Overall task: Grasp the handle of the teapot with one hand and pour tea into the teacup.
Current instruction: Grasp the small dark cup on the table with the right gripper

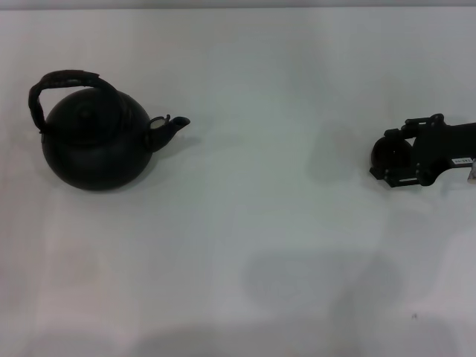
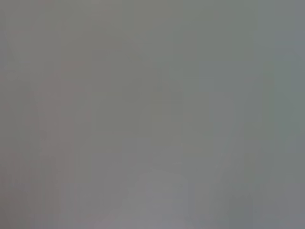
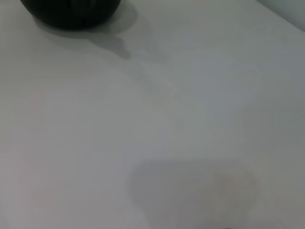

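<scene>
The matte black teapot [image 1: 93, 145] stands on the white table at the left, its short spout [image 1: 172, 126] pointing right. Its arched wrapped handle [image 1: 67, 80] rises over the lid. The small black teacup [image 1: 387, 156] is at the far right, between the fingers of my right gripper [image 1: 395, 152], which reaches in from the right edge and is closed around it. A soft shadow lies to the cup's left. The right wrist view shows only the teapot's lower body [image 3: 71, 12] far off. My left gripper is out of view; its wrist view shows blank grey.
The white table [image 1: 268, 223] stretches between the teapot and the cup. Faint shadows lie on it near the front middle. No other objects show.
</scene>
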Action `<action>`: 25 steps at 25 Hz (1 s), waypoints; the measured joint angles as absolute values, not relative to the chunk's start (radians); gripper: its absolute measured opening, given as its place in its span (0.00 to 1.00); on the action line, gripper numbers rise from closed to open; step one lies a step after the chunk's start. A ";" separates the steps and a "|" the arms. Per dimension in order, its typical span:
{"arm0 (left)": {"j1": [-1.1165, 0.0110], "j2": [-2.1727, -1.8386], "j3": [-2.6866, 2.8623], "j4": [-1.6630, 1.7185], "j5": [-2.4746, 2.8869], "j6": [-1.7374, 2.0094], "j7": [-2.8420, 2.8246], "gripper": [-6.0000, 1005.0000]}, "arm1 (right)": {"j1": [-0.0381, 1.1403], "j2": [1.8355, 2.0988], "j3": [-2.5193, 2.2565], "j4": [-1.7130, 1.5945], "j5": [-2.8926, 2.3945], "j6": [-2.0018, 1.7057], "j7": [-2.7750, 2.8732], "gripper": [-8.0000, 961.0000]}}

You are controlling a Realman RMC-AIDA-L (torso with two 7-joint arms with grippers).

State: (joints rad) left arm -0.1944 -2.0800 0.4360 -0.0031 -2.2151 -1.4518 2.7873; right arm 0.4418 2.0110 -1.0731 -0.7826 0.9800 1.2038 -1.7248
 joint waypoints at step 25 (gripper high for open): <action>-0.207 -2.081 0.436 -0.004 -2.217 -1.442 2.787 0.74 | 0.444 2.021 -1.265 -0.968 1.066 1.193 -1.474 0.78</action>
